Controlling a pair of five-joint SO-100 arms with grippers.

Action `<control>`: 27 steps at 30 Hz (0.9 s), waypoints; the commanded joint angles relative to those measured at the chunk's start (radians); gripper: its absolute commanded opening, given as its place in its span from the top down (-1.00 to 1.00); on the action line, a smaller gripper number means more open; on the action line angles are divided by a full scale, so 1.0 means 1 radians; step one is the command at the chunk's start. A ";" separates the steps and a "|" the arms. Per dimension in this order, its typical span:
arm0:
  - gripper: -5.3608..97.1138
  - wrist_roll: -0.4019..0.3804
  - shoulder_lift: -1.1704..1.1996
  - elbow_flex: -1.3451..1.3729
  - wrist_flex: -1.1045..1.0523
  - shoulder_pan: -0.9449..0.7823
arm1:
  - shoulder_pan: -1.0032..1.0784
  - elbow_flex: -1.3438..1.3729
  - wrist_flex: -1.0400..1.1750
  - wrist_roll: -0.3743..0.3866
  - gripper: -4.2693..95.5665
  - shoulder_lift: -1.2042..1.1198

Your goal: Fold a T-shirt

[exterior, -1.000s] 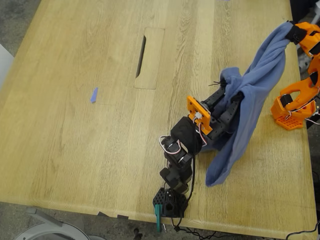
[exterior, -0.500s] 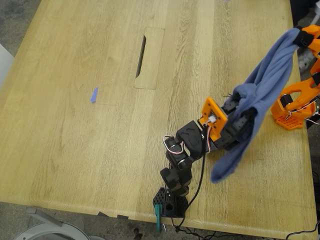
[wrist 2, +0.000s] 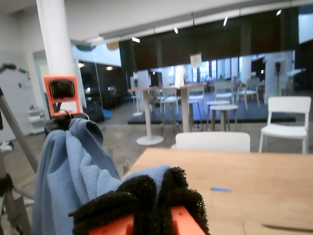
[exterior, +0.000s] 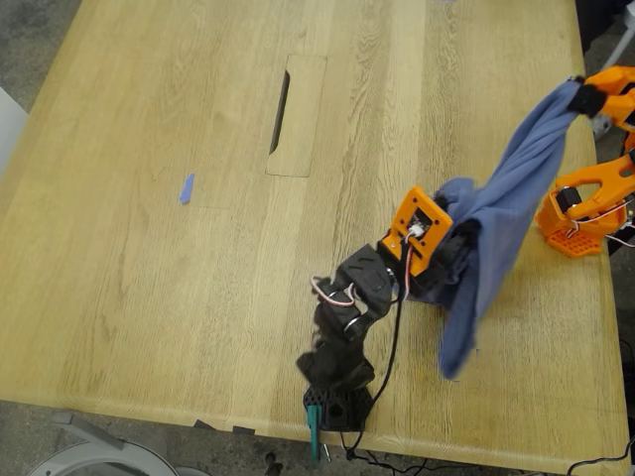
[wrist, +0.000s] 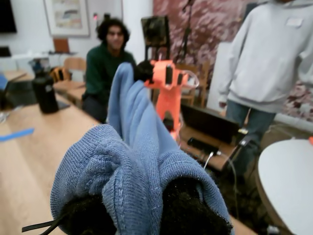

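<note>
The slate-blue T-shirt (exterior: 516, 183) is bunched into a rope and held off the wooden table (exterior: 149, 248) between both arms. My first gripper (exterior: 453, 236), on the black arm with the orange camera plate, is shut on its middle; its black pads (wrist: 190, 210) pinch the fabric (wrist: 137, 147). My second gripper (exterior: 585, 97), on the orange arm at the exterior view's right, is shut on the upper end, where cloth (wrist 2: 63, 166) leaves its foam pads (wrist 2: 146, 193). A loose tail (exterior: 456, 347) hangs below my first gripper. No print shows.
A tiny blue tape scrap (exterior: 186, 188) lies toward the exterior view's left. A cable-slot panel (exterior: 296, 114) sits mid-table. The orange arm's base (exterior: 575, 220) stands at the table's edge on the exterior view's right. Two people (wrist: 105, 63) (wrist: 266, 63) are beyond the table.
My first gripper has shifted toward the exterior view's right with the shirt's middle. The hanging tail has swung with it and now drops straighter. My second gripper has stayed at the table edge on that side.
</note>
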 commanded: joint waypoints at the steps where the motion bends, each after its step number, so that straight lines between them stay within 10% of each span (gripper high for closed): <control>1: 0.90 -0.023 0.175 0.141 -0.017 -0.054 | -0.009 0.049 -0.023 0.011 0.91 0.046; 15: 0.90 -0.018 0.351 0.729 -0.391 -0.390 | 0.149 0.396 -0.144 0.008 0.91 0.114; 27: 0.90 -0.077 0.354 1.381 -0.945 -0.793 | 0.563 1.103 -0.765 0.021 0.91 0.069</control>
